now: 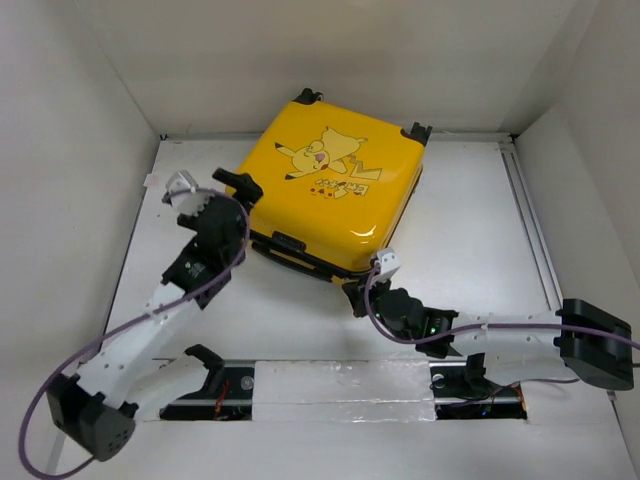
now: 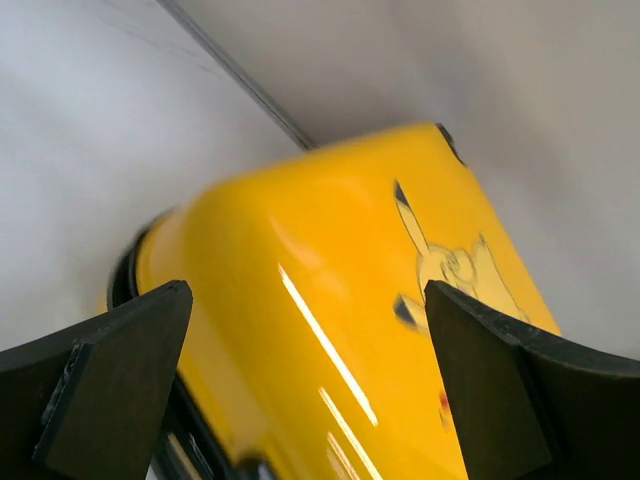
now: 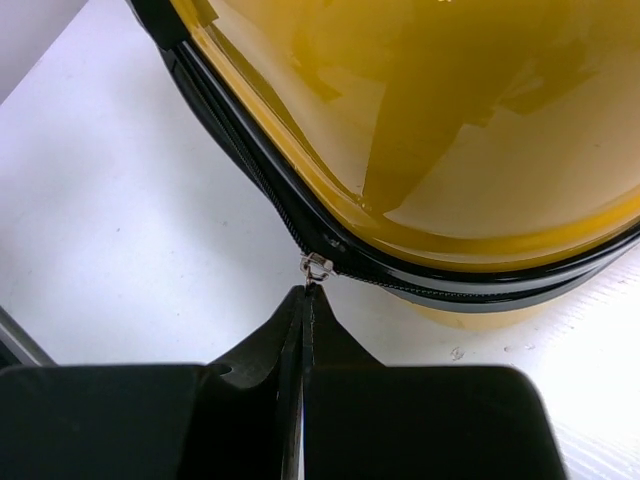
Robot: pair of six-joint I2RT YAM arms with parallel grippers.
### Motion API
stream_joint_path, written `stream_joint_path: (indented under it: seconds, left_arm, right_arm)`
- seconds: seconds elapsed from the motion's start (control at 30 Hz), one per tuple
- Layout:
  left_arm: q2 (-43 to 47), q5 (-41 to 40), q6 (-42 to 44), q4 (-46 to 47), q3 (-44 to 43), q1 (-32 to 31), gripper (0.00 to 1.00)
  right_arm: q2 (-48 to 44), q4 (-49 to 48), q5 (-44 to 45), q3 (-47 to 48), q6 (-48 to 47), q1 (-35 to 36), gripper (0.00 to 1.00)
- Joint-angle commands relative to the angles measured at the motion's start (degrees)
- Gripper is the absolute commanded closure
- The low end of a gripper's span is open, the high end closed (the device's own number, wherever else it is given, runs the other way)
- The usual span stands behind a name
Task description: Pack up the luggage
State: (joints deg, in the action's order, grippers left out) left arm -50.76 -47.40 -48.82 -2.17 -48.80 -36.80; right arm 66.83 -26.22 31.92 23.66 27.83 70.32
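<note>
The luggage [image 1: 335,185] is a bright-yellow hard-shell suitcase with a Pikachu print, lying flat and closed at the table's back centre. My right gripper [image 3: 306,296] is shut on the metal zip pull [image 3: 316,268] of the black zip band [image 3: 420,283] at the case's near corner; in the top view it [image 1: 357,296] sits against that corner. My left gripper [image 2: 305,385] is open, its fingers [image 2: 120,370] standing either side of the yellow shell [image 2: 330,300] at the case's left corner, above it. In the top view it [image 1: 232,205] is at the near-left corner.
Black wheels [image 1: 308,97] stick out at the case's far corners and a black handle [image 1: 290,241] lies on its near side. White walls enclose the table [image 1: 470,220] on three sides. A metal rail [image 1: 530,220] runs along the right edge.
</note>
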Motion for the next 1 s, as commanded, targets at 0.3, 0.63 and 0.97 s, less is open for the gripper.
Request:
stream_joint_path:
  seconds: [0.3,0.63,0.97]
  left_arm:
    - [-39.66,45.79,10.94,-5.90,-29.25,38.11,0.02]
    - [-43.02,54.76,1.89,8.40,-12.57,38.11,0.10]
    - [-34.60,58.47,-10.24,29.41,11.66,32.67,0.15]
  right_arm:
    - [0.67,0.47,-13.73,1.30,0.20,2.54,1.00]
    - [3.04,1.70,-12.59,2.52,0.20,3.06,1.00]
    - [9.02,2.40,-15.57,8.59,-2.96,3.06,1.00]
